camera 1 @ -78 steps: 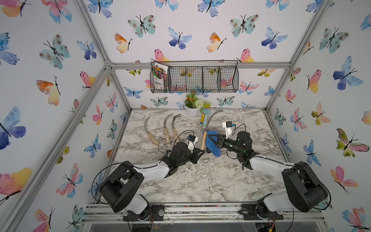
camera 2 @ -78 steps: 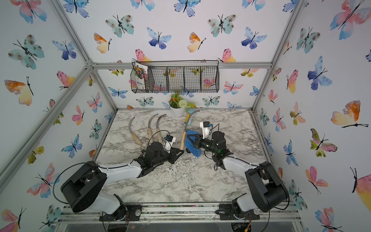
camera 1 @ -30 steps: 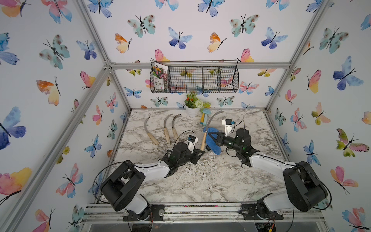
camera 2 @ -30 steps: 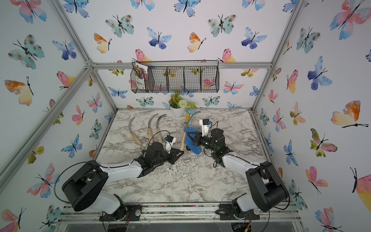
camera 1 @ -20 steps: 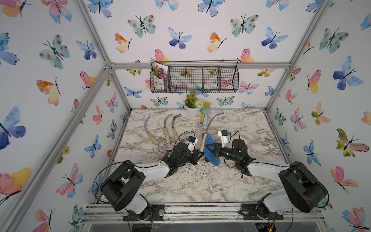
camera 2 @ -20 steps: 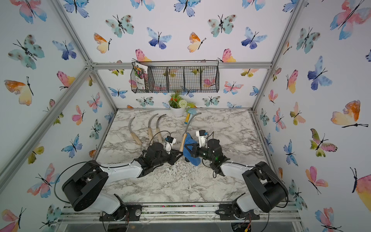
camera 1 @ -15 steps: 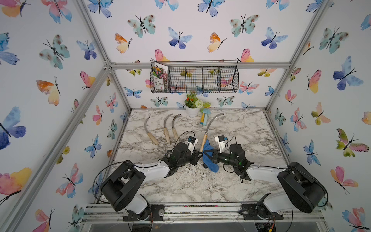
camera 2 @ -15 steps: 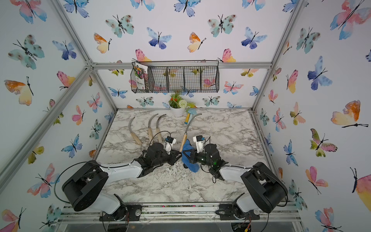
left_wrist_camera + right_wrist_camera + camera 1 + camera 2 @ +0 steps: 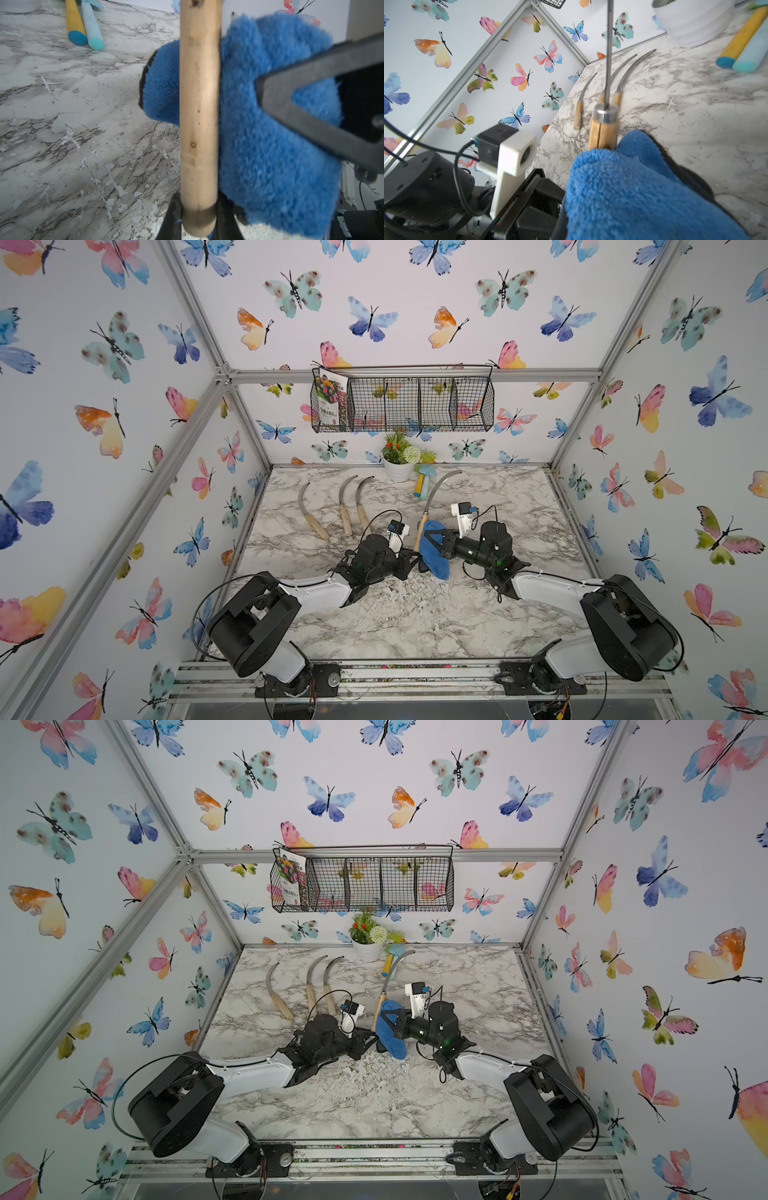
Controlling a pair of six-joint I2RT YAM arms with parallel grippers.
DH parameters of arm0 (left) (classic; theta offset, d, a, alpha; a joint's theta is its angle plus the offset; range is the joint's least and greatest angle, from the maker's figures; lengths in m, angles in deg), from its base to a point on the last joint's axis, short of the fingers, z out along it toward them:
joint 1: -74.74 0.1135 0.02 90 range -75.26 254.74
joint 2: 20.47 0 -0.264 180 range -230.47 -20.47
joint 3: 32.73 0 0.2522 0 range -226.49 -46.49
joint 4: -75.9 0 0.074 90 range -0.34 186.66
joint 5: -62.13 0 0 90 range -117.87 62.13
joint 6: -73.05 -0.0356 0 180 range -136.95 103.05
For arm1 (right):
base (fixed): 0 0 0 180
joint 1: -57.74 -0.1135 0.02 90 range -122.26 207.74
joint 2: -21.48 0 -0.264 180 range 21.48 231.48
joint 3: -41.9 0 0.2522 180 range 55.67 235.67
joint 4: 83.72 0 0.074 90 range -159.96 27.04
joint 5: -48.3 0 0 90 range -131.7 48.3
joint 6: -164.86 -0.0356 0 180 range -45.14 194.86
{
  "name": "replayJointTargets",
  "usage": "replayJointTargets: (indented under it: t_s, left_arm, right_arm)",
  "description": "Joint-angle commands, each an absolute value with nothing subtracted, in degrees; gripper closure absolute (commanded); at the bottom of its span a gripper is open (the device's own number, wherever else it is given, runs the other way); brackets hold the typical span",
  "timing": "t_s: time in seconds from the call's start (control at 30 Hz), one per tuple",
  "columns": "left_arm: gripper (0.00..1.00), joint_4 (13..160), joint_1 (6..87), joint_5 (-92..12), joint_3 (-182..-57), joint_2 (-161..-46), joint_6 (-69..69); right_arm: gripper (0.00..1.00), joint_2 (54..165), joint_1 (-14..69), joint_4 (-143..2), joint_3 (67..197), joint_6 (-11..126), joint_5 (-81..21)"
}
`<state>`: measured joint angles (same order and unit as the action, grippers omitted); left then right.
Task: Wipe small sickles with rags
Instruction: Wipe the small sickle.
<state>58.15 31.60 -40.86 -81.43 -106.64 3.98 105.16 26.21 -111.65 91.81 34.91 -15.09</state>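
Observation:
My left gripper point(image 9: 409, 562) is shut on the butt end of a small sickle's pale wooden handle point(image 9: 198, 116), and its grey blade point(image 9: 436, 489) points toward the back wall. My right gripper point(image 9: 436, 541) is shut on the blue rag point(image 9: 434, 551), which is pressed against the side of that handle point(image 9: 604, 131). The rag point(image 9: 633, 187) hides the right fingertips only in the right wrist view. Both top views show the held sickle point(image 9: 388, 977) and the rag point(image 9: 390, 1031). Three more sickles point(image 9: 309, 510) point(image 9: 345, 506) point(image 9: 361, 502) lie side by side at the back left.
A white flower pot point(image 9: 398, 470) stands at the back wall, with yellow and light-blue mushroom toys point(image 9: 422, 485) lying beside it. A black wire basket point(image 9: 403, 404) hangs on the wall above. White flecks point(image 9: 407, 593) litter the marble tabletop near the middle.
My right gripper has slid the rag down the held sickle from the blade's base onto the handle, coming closer to the left gripper. The left gripper and the sickle have stayed put.

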Motion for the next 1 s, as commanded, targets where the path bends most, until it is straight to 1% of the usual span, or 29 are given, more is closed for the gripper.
replayJointTargets:
  t_s: [0.0, 0.2, 0.27, 0.43, 0.67, 0.83, 0.97]
  left_arm:
    - [1.0, 57.58, 31.05, -42.95, -82.35, -107.16, 3.01]
    - [1.0, 57.48, 31.05, -42.67, -82.08, -106.65, 2.93]
    - [1.0, 57.23, 31.06, -42.81, -81.93, -106.62, 3.0]
    - [1.0, 56.6, 31.11, -43.25, -81.81, -106.88, 2.96]
    - [1.0, 56.53, 31.06, -42.94, -81.82, -107.01, 2.9]
    - [1.0, 56.52, 31.05, -42.39, -81.3, -106.1, 2.91]
    - [1.0, 56.32, 31.09, -42.2, -80.81, -105.59, 3.0]
  right_arm:
    - [0.98, 105.93, 29.29, -112.36, 96.0, 35.49, -13.18]
    - [0.98, 106.62, 31.28, -109.96, 97.77, 36.73, -12.77]
    - [0.98, 108.01, 31.2, -109.8, 97.49, 36.98, -10.11]
    - [0.98, 112.0, 29.06, -119.43, 91.69, 34.0, -5.84]
    - [0.98, 111.63, 20.84, -124.03, 86.17, 34.9, -9.7]
    - [0.98, 113.63, 19.7, -129.69, 82.21, 32.63, -10.06]
    - [0.98, 114.14, 19.68, -131.29, 80.29, 32.14, -10.69]
